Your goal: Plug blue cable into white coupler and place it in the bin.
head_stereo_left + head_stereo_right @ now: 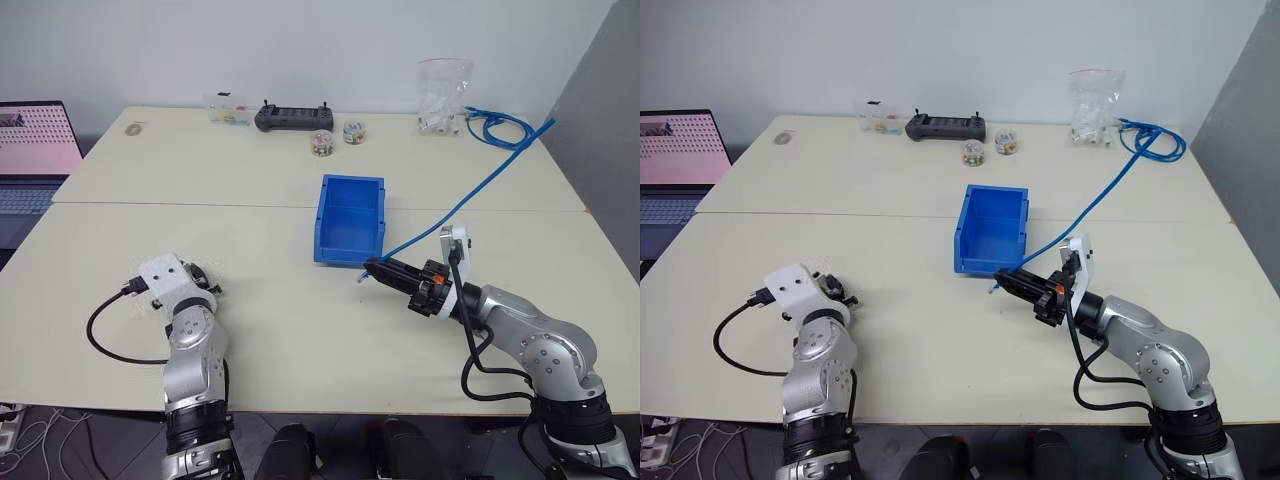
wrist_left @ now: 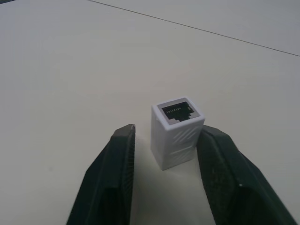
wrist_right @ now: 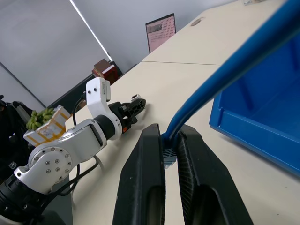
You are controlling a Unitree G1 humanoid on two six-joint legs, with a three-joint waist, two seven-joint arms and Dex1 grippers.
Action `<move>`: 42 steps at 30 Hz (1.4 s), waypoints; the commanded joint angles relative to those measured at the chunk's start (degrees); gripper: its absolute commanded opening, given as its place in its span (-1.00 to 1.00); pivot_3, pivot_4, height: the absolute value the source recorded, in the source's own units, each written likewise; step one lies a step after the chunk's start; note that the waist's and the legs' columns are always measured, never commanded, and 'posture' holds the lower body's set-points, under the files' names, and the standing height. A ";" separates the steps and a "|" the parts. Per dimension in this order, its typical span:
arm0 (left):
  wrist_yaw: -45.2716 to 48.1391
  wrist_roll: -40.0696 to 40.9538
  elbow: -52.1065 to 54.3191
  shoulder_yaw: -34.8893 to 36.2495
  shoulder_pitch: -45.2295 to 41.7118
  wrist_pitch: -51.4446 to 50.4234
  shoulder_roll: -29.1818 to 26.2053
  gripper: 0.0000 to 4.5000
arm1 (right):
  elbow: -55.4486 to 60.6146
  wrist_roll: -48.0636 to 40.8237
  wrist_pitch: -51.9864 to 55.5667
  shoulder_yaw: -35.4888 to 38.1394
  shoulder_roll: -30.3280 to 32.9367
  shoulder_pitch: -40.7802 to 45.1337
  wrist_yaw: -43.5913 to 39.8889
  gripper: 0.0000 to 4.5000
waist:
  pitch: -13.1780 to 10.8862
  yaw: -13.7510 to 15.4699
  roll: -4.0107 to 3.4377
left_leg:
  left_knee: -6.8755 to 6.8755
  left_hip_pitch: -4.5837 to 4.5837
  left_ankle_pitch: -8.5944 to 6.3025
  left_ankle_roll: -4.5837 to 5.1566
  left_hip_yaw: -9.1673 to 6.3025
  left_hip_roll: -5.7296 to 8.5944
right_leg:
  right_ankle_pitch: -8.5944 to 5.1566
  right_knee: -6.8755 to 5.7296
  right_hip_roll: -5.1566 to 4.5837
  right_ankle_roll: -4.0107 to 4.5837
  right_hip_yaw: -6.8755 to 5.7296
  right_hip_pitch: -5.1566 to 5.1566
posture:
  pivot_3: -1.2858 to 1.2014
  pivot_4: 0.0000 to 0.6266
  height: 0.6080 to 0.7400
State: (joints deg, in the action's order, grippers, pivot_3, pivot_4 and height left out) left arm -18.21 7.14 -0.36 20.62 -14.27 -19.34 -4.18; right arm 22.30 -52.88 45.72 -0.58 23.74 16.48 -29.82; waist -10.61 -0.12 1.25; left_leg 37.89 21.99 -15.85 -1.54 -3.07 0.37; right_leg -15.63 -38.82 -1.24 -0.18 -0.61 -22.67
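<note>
**A:** Starting nearest the robot, what is the left claw [image 2: 164,154] doing?

**B:** It sits low over the left part of the table. Its fingers stand either side of the white coupler [image 2: 177,131]. One looks to touch the coupler's side; a slim gap shows at the other, so I can't call it gripped yet.

**A:** How does the coupler look?

**B:** A tiny white block standing on end on the table, ribbed on its side, dark socket face turned up.

**A:** And the right claw [image 1: 372,268]?

**B:** Closed narrow on the blue cable [image 1: 470,192] close to its plug end, held well above the table near the middle.

**A:** Where does the cable run?

**B:** As a thin light-blue strand, rising away to the far right corner, where it ends in a loose loop.

**A:** And the bin [image 1: 349,219]?

**B:** Bright blue, lying just beyond the right claw and nothing in it.

**A:** So how far along?

**B:** Early, I'd say. The cable is in hand, the coupler about to be. Plugging and dropping it in the bin remain.
</note>
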 commanded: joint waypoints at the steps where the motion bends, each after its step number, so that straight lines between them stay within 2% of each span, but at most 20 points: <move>1: -0.15 -0.64 -0.06 0.20 -0.58 0.78 -0.74 -0.54 | 2.70 -0.93 -0.04 1.70 0.19 0.24 -0.10 -0.96 | 0.00 0.00 0.00 | 0.00 0.00 0.00 0.00 0.00 0.00 | 0.00 0.00 0.00 0.00 0.00 0.00 | 0.03 -0.52 1.00; 3: -0.07 -0.68 -0.08 0.14 -0.27 0.58 -0.81 -0.61 | 2.74 -0.89 -0.04 1.70 0.18 0.25 -0.05 -0.96 | 0.00 0.00 0.00 | 0.00 0.00 0.00 0.00 0.00 0.00 | 0.00 0.00 0.00 0.00 0.00 0.00 | 0.03 -0.52 1.00; 9: 1.79 -0.60 1.38 -0.31 1.60 -0.80 -1.41 -0.61 | 2.90 -0.80 -0.08 1.85 0.29 0.10 0.10 -0.96 | 0.00 -0.03 0.00 | 0.00 -0.02 0.00 0.00 0.01 0.00 | 0.00 -0.01 0.00 0.00 0.01 0.00 | 0.03 -0.52 1.00; 10: 4.32 -0.14 2.48 -1.39 2.71 -1.07 -2.10 -0.61 | 3.04 -0.75 -0.14 1.94 0.37 -0.06 0.16 -0.96 | 0.00 -0.06 0.00 | 0.00 -0.02 0.00 0.00 0.01 0.00 | 0.00 -0.02 0.00 0.00 0.02 0.00 | 0.03 -0.52 1.00; 12: 12.33 0.73 5.36 -5.48 5.61 -0.52 -4.53 -0.61 | 3.61 -0.53 -0.24 2.13 0.80 -0.61 0.18 -0.96 | 0.00 -0.12 0.00 | -0.01 -0.03 0.00 0.00 0.02 -0.01 | 0.00 -0.02 0.00 0.00 0.03 0.00 | 0.03 -0.52 1.00; 14: 27.74 4.66 10.53 -13.60 9.91 -1.90 -9.74 -0.61 | 5.44 1.31 -0.72 1.58 2.85 -2.34 -0.83 -0.96 | 0.00 -0.10 -0.01 | -0.03 -0.03 0.00 -0.01 0.02 0.00 | 0.01 -0.03 0.00 0.02 0.03 0.00 | 0.03 -0.52 1.00; 16: 38.15 5.19 13.26 -19.69 12.30 -1.29 -15.17 -0.61 | 6.79 2.50 -1.15 1.01 4.19 -3.68 -1.34 -0.96 | 0.01 0.19 -0.03 | -0.04 -0.01 0.00 -0.03 0.00 0.00 | 0.00 -0.02 -0.01 0.03 -0.01 0.00 | 0.03 -0.52 1.00; 18: 43.66 4.78 13.99 -22.58 12.93 -0.14 -18.92 -0.61 | 7.48 3.36 -1.49 0.44 4.65 -4.36 -1.46 -0.96 | 0.01 0.39 -0.03 | -0.03 -0.02 0.00 -0.03 -0.02 0.06 | -0.01 0.02 -0.04 0.03 -0.02 0.03 | 0.03 -0.52 1.00; 22: 61.22 11.39 16.51 -28.66 8.39 -4.90 -25.97 -0.61 | 9.71 6.09 -2.75 -1.25 5.39 -6.87 -1.81 -0.96 | 0.01 0.23 -0.04 | -0.03 -0.05 -0.01 -0.01 0.00 -0.01 | -0.17 0.12 -0.03 -0.22 0.01 0.06 | 0.03 -0.52 1.00; 27: 74.26 11.20 14.32 -34.25 1.64 -3.60 -31.70 -0.61 | 10.75 9.27 -4.21 -2.49 6.13 -8.26 -2.61 -0.96 | -0.01 -0.15 -0.07 | -0.04 -0.01 -0.01 -0.01 -0.02 -0.05 | -0.18 0.12 0.06 -0.21 -0.01 0.02 | 0.03 -0.52 1.00; 33: 83.25 4.05 4.95 -41.41 -4.31 5.41 -33.58 -0.61 | 9.79 14.93 -7.72 -5.40 7.65 -7.43 -5.94 -0.96 | -0.02 -0.39 -0.09 | -0.05 -0.04 -0.01 0.00 0.02 -0.05 | -0.18 0.10 0.08 -0.22 0.03 0.01 | 0.03 -0.52 1.00; 42: 86.83 0.99 -1.28 -43.23 -6.81 10.58 -32.13 -0.62 | 3.75 26.34 -18.90 -15.10 6.83 -2.67 -14.29 -0.97 | -0.01 -0.32 -0.08 | -0.03 -0.05 -0.01 0.01 -0.01 -0.05 | -0.18 0.12 0.08 -0.22 0.01 0.05 | 0.03 -0.52 1.00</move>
State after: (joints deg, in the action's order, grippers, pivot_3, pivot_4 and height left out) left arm 67.93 10.35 0.17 -20.77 -21.31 -9.45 -36.45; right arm 27.41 -29.17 31.17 -13.80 31.19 12.27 -41.43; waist -10.62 -0.44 1.16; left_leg 37.87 21.93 -15.86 -1.53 -3.09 0.32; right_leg -15.82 -38.70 -1.16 -0.41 -0.60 -22.62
